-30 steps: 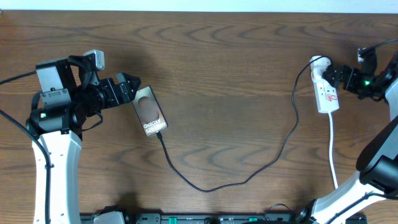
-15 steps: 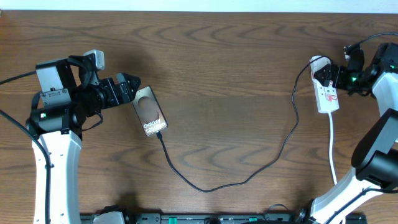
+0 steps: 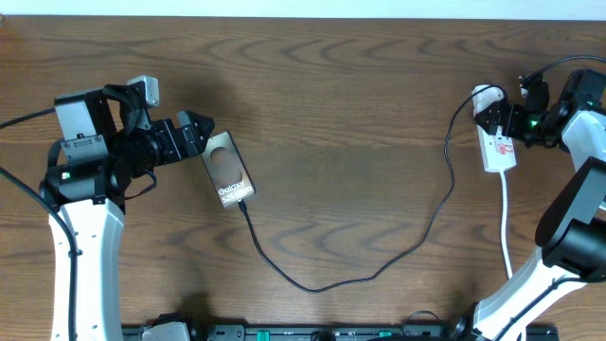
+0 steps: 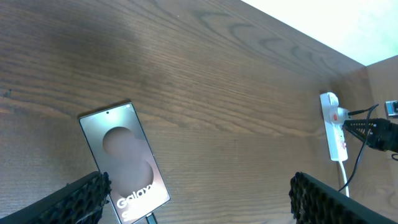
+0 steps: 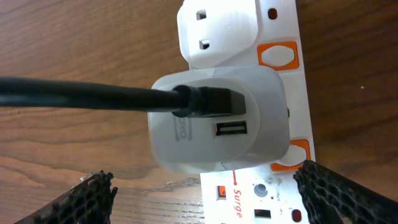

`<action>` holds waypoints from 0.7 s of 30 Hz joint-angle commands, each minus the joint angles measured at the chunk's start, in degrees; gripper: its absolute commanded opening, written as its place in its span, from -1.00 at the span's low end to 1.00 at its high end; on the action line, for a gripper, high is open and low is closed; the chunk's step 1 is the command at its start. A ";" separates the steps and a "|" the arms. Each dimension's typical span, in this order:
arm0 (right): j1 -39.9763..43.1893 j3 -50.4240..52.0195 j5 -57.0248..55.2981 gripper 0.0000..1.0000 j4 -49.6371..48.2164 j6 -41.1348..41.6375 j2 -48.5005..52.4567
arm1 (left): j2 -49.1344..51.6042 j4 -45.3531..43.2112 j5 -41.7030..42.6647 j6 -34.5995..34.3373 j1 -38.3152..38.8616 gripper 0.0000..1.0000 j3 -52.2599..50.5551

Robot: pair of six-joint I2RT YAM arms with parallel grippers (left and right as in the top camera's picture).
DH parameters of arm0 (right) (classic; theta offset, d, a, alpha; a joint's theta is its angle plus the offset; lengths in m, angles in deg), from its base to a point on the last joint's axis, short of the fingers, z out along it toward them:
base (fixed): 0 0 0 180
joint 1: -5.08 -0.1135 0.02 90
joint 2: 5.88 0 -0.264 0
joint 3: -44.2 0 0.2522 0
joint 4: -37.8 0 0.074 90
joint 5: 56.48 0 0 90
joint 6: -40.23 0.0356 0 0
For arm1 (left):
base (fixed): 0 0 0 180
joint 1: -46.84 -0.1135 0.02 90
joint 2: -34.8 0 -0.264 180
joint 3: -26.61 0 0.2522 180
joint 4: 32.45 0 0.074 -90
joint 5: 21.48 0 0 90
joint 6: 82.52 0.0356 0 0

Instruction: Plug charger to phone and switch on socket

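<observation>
The phone (image 3: 228, 169) is lying flat on the table (image 3: 341, 85) at about 9 o'clock, lettering up. The black charger (image 3: 312, 286) is meeting its lower edge, so the plug seems to be seated already. From there the cable is sagging toward 6 o'clock and climbing to the socket (image 3: 499, 147) at 3 o'clock. There it is feeding a white adapter (image 5: 217, 124) pushed into the strip.

The left gripper (image 3: 199, 133) is waiting at the phone's 10 o'clock. Its fingers (image 4: 87, 196) are standing wide apart and holding nothing, probably parked there to steady the phone if the cable tugs.

The right gripper (image 3: 497, 116) is hovering over the adapter end of the socket. Its fingers (image 5: 345, 193) are also spread wide and gripping nothing, with the adapter framed between them. That is probably because only the switching step is left.

An orange switch (image 5: 297, 152) is peeking out at the adapter's 4 o'clock, half covered by the housing. Another (image 5: 278, 55) is sitting at 1 o'clock beside a second white plug (image 5: 214, 31). Which one governs the adapter's outlet I cannot tell. The half-covered one looks likelier, and a single fingertip would need to be coming in past the adapter's edge.
</observation>
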 commanded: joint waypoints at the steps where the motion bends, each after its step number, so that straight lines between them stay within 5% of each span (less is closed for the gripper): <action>1: -0.94 -0.20 1.53 0.88 -0.20 0.68 0.00 | -0.02 -0.17 0.98 0.13 -0.13 0.88 0.39; 21: -1.14 -0.20 1.81 0.91 -2.10 6.16 1.07 | -0.02 -0.22 0.98 0.13 -0.13 0.88 0.39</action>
